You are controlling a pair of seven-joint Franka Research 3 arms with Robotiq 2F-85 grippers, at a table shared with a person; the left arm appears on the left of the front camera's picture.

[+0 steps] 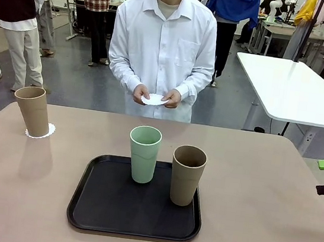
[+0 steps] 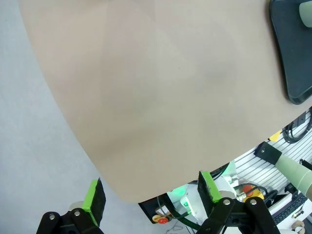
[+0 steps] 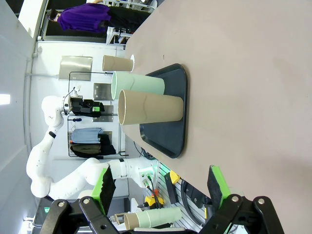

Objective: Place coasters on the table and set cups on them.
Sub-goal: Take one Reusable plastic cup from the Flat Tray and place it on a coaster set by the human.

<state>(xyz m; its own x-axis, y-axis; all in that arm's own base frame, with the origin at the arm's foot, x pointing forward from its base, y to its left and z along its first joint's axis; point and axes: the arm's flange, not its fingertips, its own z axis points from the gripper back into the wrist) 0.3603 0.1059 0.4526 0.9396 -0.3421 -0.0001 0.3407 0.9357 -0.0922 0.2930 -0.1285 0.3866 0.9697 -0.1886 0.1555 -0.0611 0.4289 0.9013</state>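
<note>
Jaws both stand wide open, empty; second coaster [image 1: 154, 100] is in person's hands [image 1: 172, 97], so next move likely needs mint cup [image 1: 144, 154] lifted off tray [image 1: 109, 206] onto it.

table [image 1: 261, 188] beige | tray [image 1: 109, 203] black | cup [image 1: 143, 154] mint | coaster [image 1: 51, 130] white lacy

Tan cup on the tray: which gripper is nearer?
Right. The right gripper hangs beside the table's right side, tan cup nearest in its view; the left gripper hovers past the table's edge, tray far off.
</note>
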